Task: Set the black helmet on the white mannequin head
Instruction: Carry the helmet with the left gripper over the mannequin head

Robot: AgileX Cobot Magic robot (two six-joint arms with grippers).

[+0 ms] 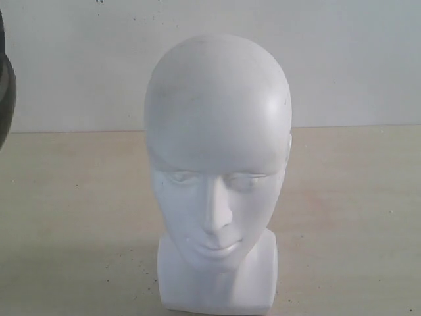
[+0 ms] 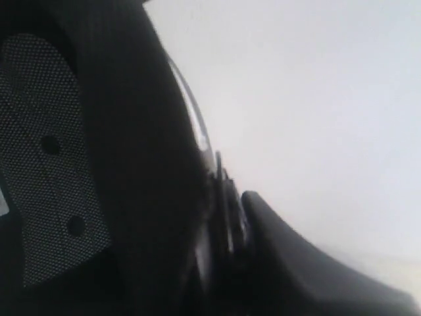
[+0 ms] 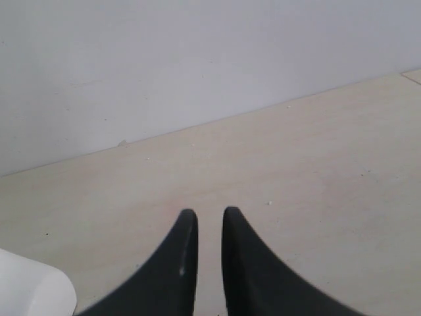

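Honestly, with my left end effector (image 2: 245,225) seemingly clamped on the black helmet (image 1: 5,85) by its rim alone, off to the left of the white mannequin head (image 1: 217,164), the shell could swing, clip the crown and topple it.

A pale wooden tabletop (image 1: 355,217) (lightly speckled with dark flecks) meets a plain white wall (image 1: 355,59) behind.

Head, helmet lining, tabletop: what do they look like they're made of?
The white mannequin head: likely moulded plastic or foam, matte; smooth, with a soft sheen and faint scuffs. The lining of the black helmet: mesh fabric, with a fine dot weave. The table: probably pale wood-look laminate; faint grain, matte.
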